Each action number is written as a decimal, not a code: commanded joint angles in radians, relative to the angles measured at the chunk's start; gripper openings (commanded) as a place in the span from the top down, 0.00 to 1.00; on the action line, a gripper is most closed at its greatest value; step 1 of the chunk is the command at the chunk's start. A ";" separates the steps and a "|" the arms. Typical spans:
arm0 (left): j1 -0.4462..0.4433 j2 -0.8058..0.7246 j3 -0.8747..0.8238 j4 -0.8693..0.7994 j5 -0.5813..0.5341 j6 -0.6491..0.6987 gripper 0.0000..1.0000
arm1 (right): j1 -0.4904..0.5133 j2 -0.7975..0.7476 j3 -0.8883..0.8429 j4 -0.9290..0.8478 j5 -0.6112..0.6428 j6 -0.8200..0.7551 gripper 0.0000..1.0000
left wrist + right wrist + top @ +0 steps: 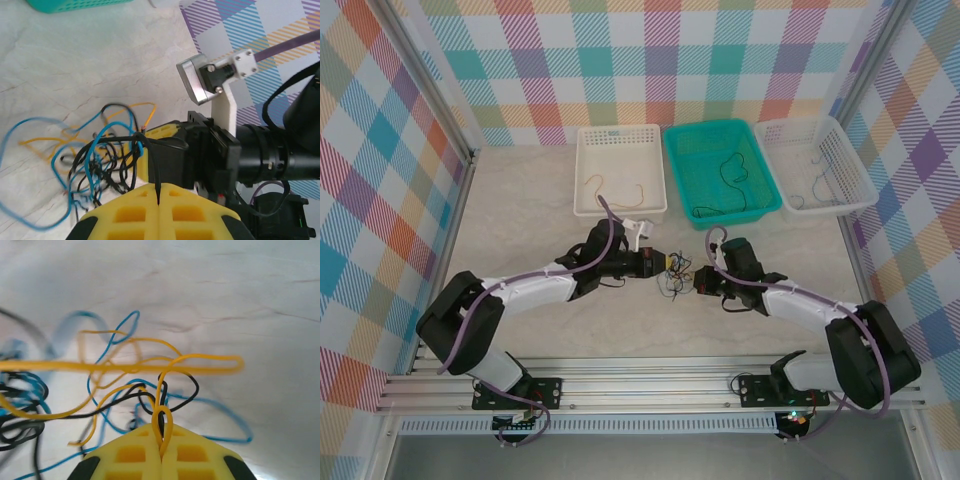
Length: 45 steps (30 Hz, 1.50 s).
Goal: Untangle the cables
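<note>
From above, the cables (676, 280) were too small to tell apart. In the right wrist view, cables at 9 o'clock were blurred and ran off the edge; the right pads (150, 466) were cut off at 6. The left wrist view cropped a basket (75, 5) at 11.

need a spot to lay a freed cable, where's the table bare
Bare table left of the left white basket and on the near side of the cables. Crowded mid-table, where left gripper and right gripper pinch them.
</note>
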 commanded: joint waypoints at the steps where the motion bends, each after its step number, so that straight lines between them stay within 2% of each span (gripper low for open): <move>1: 0.016 -0.054 -0.030 -0.063 -0.011 0.042 0.97 | -0.015 0.034 0.044 -0.145 0.117 0.007 1.00; 9: 0.018 -0.063 -0.088 -0.149 -0.111 0.065 0.96 | -0.023 0.087 0.072 -0.238 0.238 0.067 1.00; 12: 0.020 -0.070 -0.108 -0.184 -0.184 0.063 0.95 | -0.028 0.089 0.073 -0.267 0.276 0.098 1.00; 17: 0.024 -0.057 -0.141 -0.230 -0.265 0.067 0.95 | -0.046 0.068 0.057 -0.279 0.294 0.125 1.00; 22: 0.024 -0.023 -0.155 -0.240 -0.232 0.064 0.74 | -0.060 0.053 0.054 -0.290 0.295 0.123 1.00; 26: 0.023 -0.058 -0.146 -0.258 -0.225 0.076 0.62 | -0.061 0.046 0.059 -0.290 0.283 0.107 1.00; 32: 0.011 -0.105 -0.105 -0.246 -0.194 0.098 0.38 | -0.061 -0.006 0.067 -0.230 0.181 0.022 0.79; 36: -0.040 -0.065 -0.011 -0.314 -0.244 0.119 0.26 | -0.061 -0.043 0.098 -0.307 0.257 0.043 0.63; 40: -0.085 0.024 0.072 -0.335 -0.297 0.047 0.24 | -0.061 -0.107 0.109 -0.354 0.288 0.035 0.43; 42: -0.109 0.072 0.102 -0.330 -0.313 -0.012 0.24 | -0.062 -0.146 0.096 -0.330 0.247 0.009 0.36; 45: -0.131 0.143 0.151 -0.356 -0.350 -0.149 0.24 | -0.060 -0.180 0.078 -0.262 0.140 -0.045 0.20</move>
